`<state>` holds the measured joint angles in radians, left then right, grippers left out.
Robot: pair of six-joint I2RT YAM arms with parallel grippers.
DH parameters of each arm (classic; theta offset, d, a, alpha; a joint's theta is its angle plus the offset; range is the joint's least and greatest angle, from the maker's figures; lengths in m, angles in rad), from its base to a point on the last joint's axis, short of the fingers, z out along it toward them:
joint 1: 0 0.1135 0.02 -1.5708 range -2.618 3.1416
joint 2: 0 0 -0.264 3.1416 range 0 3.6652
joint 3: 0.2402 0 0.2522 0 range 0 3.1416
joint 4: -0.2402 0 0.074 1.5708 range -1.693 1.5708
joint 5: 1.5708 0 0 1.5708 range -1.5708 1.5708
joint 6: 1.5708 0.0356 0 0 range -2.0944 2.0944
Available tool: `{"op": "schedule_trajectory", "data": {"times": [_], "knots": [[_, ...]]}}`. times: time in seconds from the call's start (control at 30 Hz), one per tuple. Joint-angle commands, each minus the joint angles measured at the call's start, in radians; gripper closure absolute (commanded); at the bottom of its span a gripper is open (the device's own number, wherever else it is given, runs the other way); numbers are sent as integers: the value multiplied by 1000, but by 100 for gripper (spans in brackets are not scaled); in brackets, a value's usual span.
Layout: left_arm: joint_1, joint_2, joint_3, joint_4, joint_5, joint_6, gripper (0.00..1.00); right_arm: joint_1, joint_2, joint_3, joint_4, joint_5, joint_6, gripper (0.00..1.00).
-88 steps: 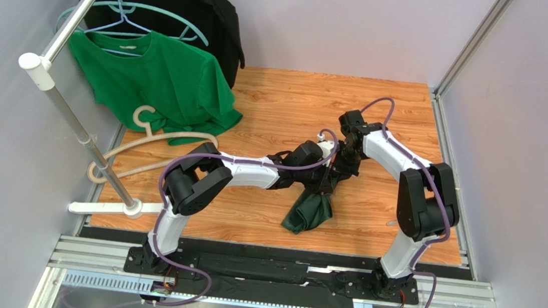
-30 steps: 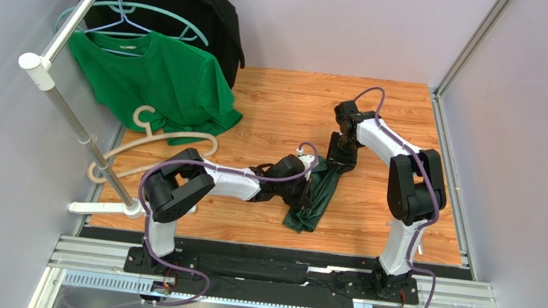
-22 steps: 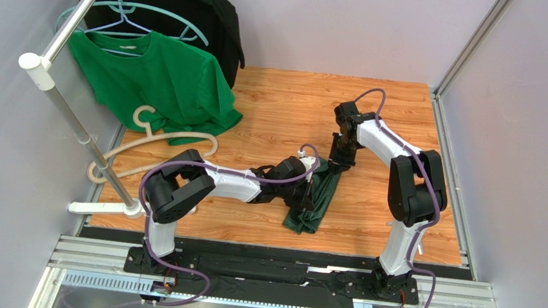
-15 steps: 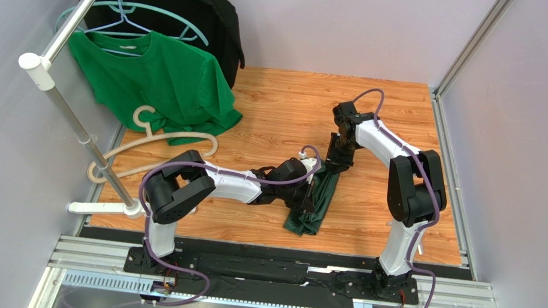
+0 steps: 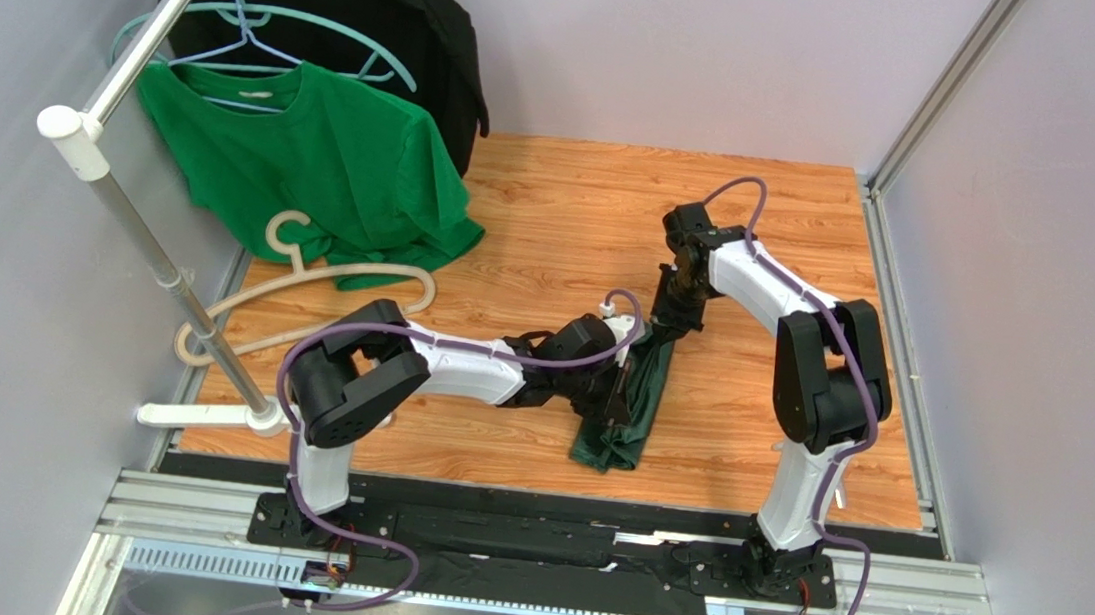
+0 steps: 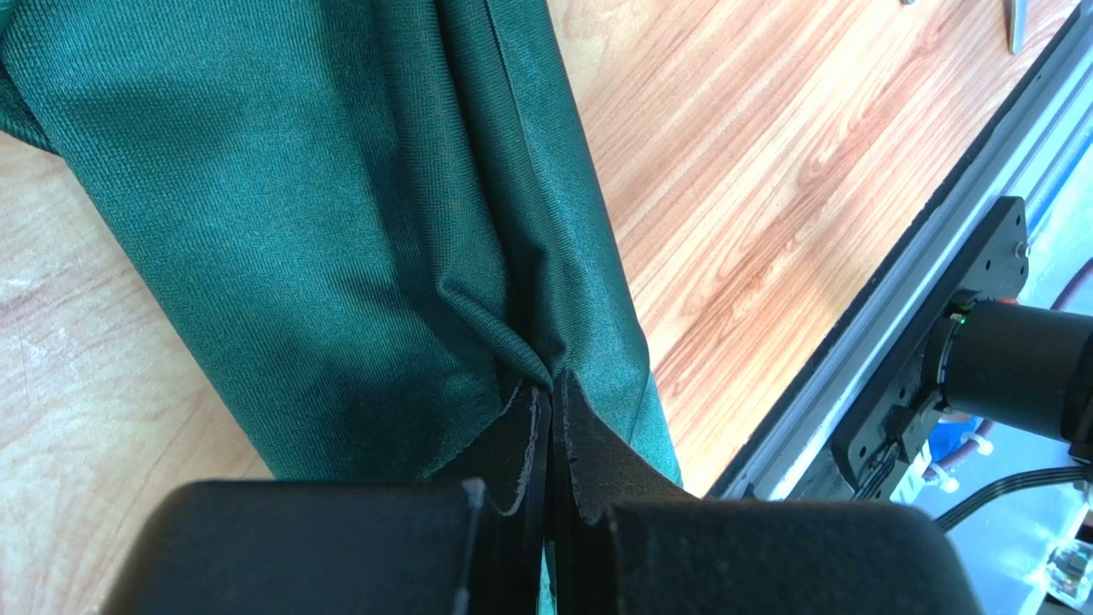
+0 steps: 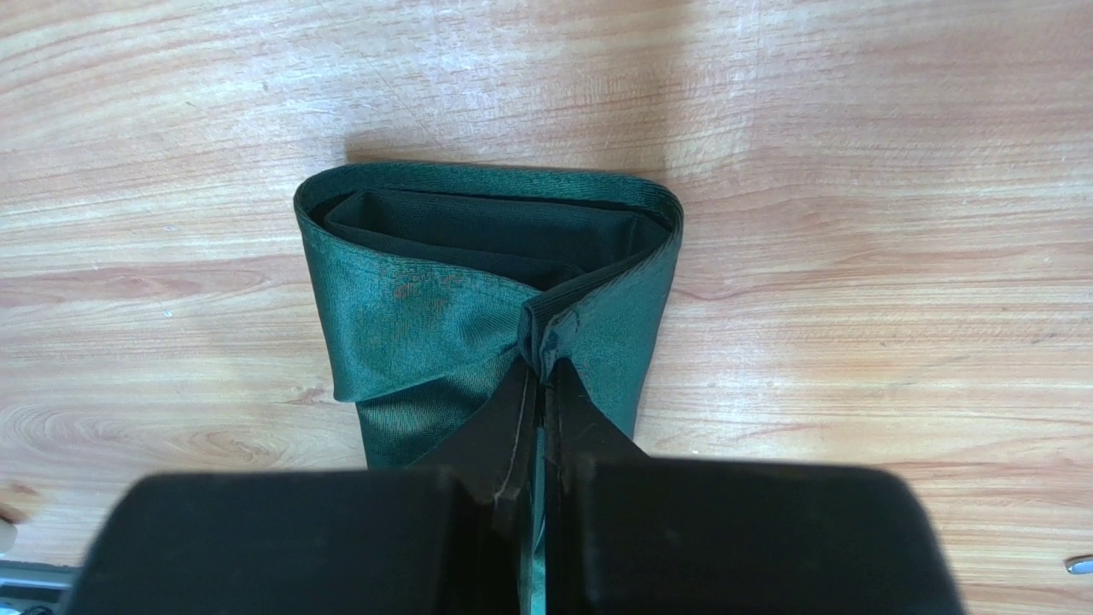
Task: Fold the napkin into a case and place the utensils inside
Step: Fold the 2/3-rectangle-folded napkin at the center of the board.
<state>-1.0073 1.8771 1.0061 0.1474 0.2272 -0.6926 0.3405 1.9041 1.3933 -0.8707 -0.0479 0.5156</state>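
dark green napkin (image 5: 618, 428) lies as a strip running near to far; right gripper (image 7: 542, 368) pinches its far end, left gripper (image 6: 552, 404) pinches its middle.

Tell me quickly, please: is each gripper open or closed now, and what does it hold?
Left gripper: closed, pinching a fold of the napkin.
Right gripper: closed, pinching the napkin at its folded end.

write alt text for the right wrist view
The right end effector is shut on a fold of the dark green napkin, whose layered far end shows its dark inside. The napkin lies on a wood table.
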Motion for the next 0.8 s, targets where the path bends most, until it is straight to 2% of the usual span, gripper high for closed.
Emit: {"op": "schedule_trajectory", "data": {"times": [0.0,0.23,0.77], "knots": [[-16,-68,54,-68,29,-5,100,5,-72,-11,44,8,12,100],[-16,-93,56,-75,49,-25,100,8,-85,27,-7,-4,-12,100],[-2,-164,5,-195,-121,47,100,34,18,144,-27,-66,27,100]]}}
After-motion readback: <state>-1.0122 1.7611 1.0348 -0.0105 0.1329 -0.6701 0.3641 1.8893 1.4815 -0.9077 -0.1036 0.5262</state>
